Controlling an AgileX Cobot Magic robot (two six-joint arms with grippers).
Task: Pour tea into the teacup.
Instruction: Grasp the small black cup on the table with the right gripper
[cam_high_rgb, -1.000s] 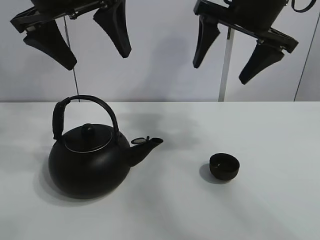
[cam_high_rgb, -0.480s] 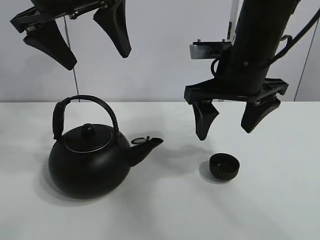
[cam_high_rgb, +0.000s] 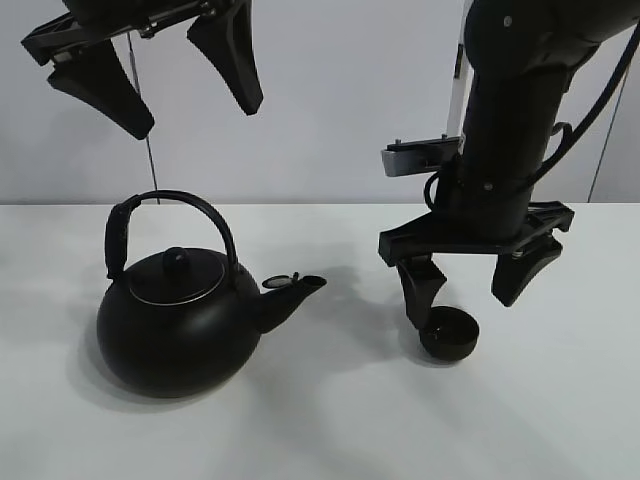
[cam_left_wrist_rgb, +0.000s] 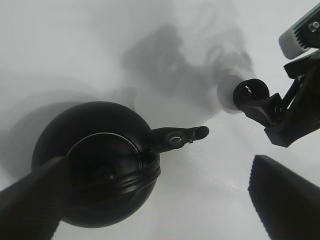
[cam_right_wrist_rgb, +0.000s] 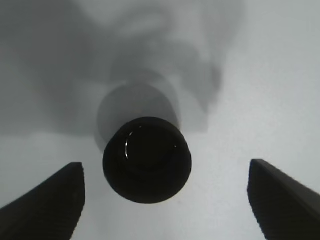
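The small black teacup (cam_high_rgb: 450, 334) stands upright on the white table, right of centre; it also shows in the right wrist view (cam_right_wrist_rgb: 147, 159) and in the left wrist view (cam_left_wrist_rgb: 251, 94). My right gripper (cam_high_rgb: 473, 287) is open just above and behind it, a finger on either side, not touching. The big black kettle (cam_high_rgb: 180, 320) with arched handle stands at the left, spout pointing right toward the cup; it shows at the lower left of the left wrist view (cam_left_wrist_rgb: 97, 162). My left gripper (cam_high_rgb: 150, 85) is open, high above the kettle, holding nothing.
The white table (cam_high_rgb: 320, 430) runs across the whole view, with a pale wall behind. A thin dark pole (cam_high_rgb: 148, 150) stands behind the kettle and a light post (cam_high_rgb: 452, 160) behind the right arm.
My right arm has come down from high up toward the teacup, its open fingers now just above the cup. The left gripper, kettle and cup have not moved.
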